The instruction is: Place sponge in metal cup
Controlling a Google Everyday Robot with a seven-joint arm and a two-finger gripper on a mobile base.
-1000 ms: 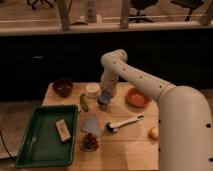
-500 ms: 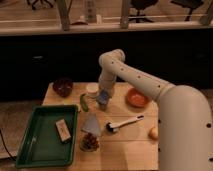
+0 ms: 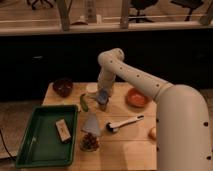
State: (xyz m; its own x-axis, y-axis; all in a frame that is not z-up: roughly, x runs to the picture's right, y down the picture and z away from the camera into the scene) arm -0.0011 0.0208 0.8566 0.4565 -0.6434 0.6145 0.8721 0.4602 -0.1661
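Note:
My gripper hangs from the white arm over the back middle of the wooden table. It is letting go of the sponge, a small blue chunk just above the table top. The metal cup, pale and short, stands just behind and to the left of the gripper, close to it and partly hidden by it. The sponge is beside the cup, not in it.
A dark brown bowl stands at the back left and an orange bowl to the right. A green vegetable, a grey-blue cone, a snack jar and a white-handled tool lie in front. A green tray holds a tan block.
The opening gripper has shifted slightly left, closer to the metal cup. Nothing else on the table has moved.

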